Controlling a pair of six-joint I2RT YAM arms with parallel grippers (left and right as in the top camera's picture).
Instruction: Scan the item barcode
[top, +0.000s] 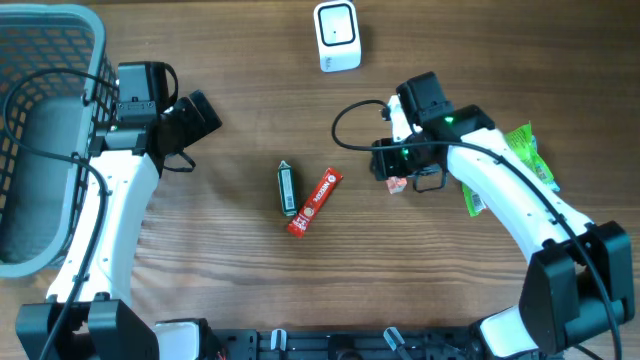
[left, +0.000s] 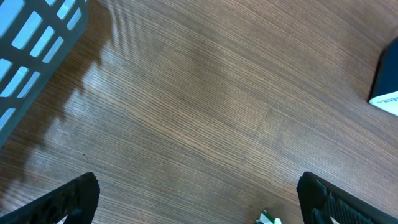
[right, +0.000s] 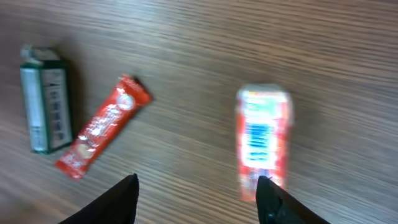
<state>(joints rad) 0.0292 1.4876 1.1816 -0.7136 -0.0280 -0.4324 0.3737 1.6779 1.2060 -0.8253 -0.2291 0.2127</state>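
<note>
Small red packet with blurred blue-white label: lay on the wooden desk, label upward, presumably for scanning. Right fingers: apart, neither touching the packet, gripping nothing. Left fingers: fully spread, empty. White box-shaped scanner: well apart.

Warm brown wood-grain table, evenly lit.
</note>
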